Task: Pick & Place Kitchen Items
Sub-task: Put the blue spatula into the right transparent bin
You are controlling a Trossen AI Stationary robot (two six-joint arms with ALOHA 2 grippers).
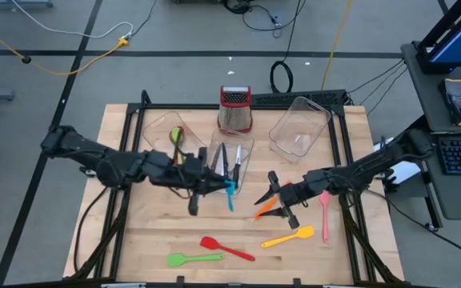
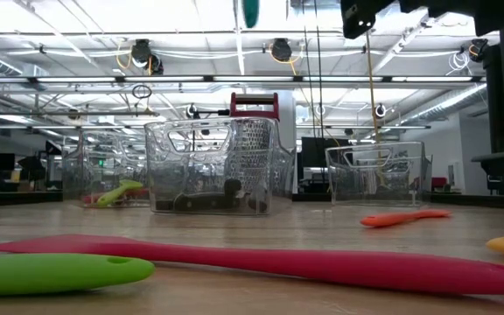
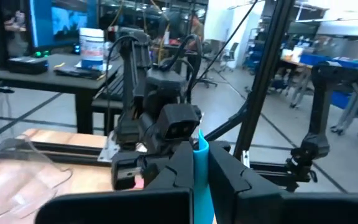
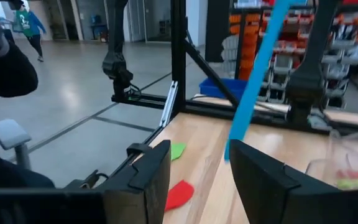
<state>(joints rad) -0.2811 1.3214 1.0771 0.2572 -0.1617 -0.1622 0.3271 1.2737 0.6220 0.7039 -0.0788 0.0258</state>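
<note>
The left gripper [image 1: 214, 185], clamped on a blue utensil [image 1: 230, 194], hangs beside the middle tub [image 1: 245, 154], seemingly mid-carry, so next comes a handover to the right gripper [image 1: 282, 196], which is moving in with fingers apart above the surface [image 1: 134, 232].

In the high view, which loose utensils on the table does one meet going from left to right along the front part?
green spatula → red spatula → yellow spatula → pink spatula
</note>
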